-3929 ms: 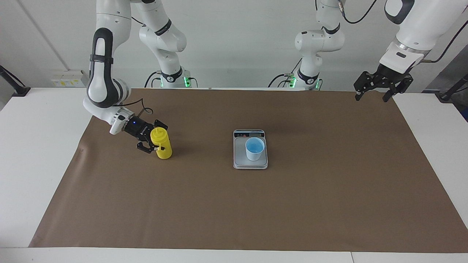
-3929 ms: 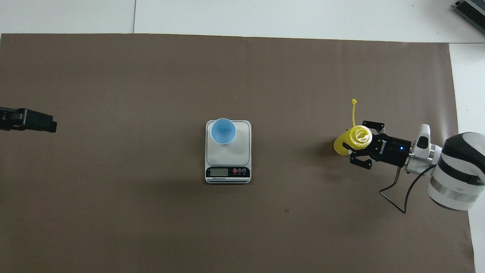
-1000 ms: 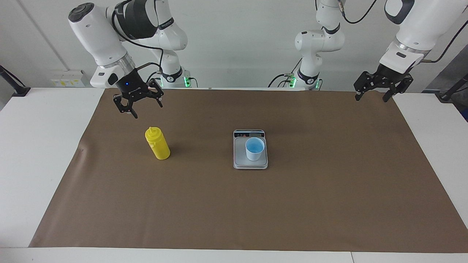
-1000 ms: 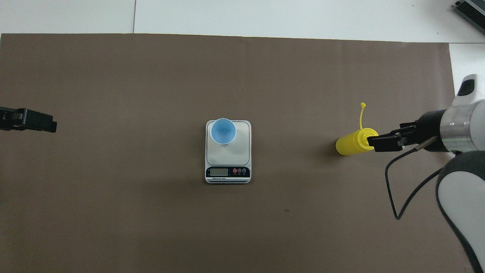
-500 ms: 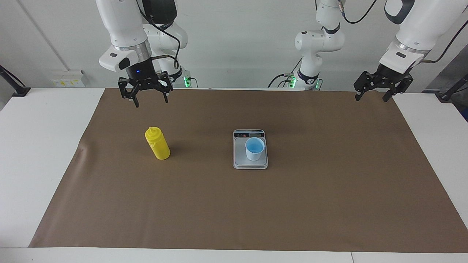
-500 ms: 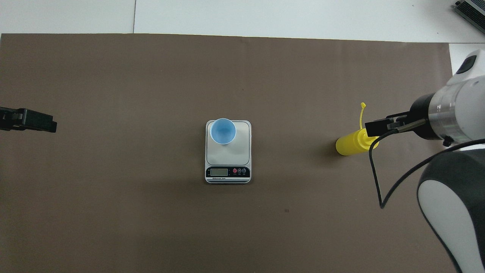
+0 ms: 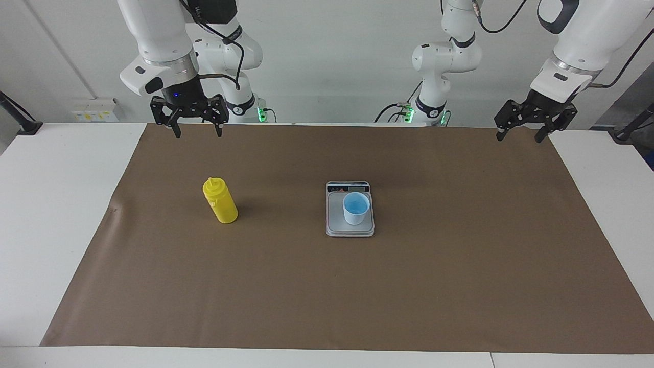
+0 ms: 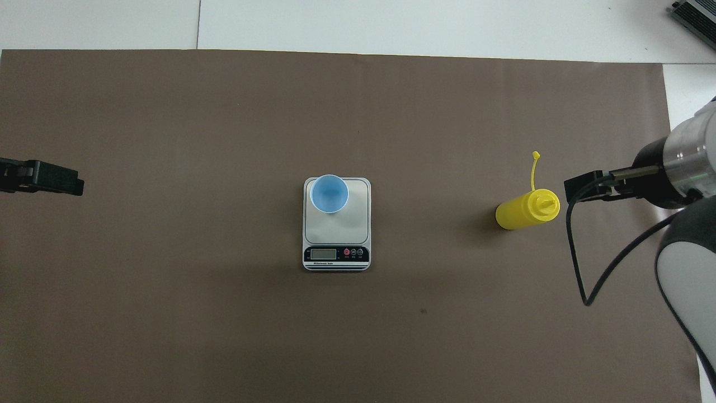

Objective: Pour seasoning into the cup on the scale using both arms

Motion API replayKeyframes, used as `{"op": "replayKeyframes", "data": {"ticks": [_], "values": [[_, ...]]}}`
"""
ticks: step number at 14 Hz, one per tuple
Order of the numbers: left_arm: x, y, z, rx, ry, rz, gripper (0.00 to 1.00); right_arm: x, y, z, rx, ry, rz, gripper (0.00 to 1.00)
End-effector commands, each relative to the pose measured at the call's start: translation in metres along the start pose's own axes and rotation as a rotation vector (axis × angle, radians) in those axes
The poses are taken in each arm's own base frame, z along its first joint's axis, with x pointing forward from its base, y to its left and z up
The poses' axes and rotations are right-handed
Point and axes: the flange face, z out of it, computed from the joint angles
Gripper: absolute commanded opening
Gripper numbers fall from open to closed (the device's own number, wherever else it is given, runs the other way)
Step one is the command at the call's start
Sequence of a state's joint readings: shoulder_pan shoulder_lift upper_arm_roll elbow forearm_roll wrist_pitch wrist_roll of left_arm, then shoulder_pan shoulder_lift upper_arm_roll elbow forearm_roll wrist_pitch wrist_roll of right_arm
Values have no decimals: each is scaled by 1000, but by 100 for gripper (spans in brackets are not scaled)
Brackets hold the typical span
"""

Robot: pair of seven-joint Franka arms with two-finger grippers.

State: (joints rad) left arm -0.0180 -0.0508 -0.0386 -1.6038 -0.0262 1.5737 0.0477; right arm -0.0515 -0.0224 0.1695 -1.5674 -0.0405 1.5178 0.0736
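Above the mat's edge near my base, my right gripper (image 7: 191, 124) has risen off the yellow squeeze bottle (image 7: 220, 200), jaws spread and empty; the bottle stands alone beside the scale (image 7: 350, 227), so the pour looks finished.

Pretty clearly a robotics lab I'm driving here: two white arms (image 7: 158, 46) bolted at the edge of a plain white table (image 7: 51, 204), brown paper sheet (image 7: 357, 286) laid over it, bare white wall (image 7: 332, 51), black cables, green status lights on the arm bases, a power strip (image 7: 94, 110) by the wall.
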Motion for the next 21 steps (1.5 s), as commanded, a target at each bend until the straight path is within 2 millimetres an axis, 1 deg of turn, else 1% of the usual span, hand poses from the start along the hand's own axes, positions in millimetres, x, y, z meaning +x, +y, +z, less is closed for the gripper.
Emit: {"op": "replayKeyframes", "data": {"ticks": [1, 3, 7, 8, 10, 14, 19, 21], "values": [[-6, -3, -2, -5, -5, 6, 100, -3, 4, 1, 18, -53, 52, 100], [-6, -3, -2, -5, -5, 6, 100, -5, 7, 4, 17, -64, 90, 100], [-6, -4, -2, -5, -5, 5, 100, -12, 14, 12, 21, -86, 104, 100], [-6, -3, -2, -5, -5, 6, 100, -12, 18, 12, 25, -86, 107, 100], [-6, -3, -2, -5, -5, 6, 100, -12, 19, 13, 31, -88, 107, 100], [-6, -3, -2, -5, -5, 6, 100, -10, 14, 8, 83, -69, 99, 100], [-6, -3, -2, -5, -5, 6, 100, -3, 16, 4, 66, -23, 97, 100], [-6, -4, -2, -5, -5, 5, 100, -1, 19, 1, 46, -8, 51, 100]]}}
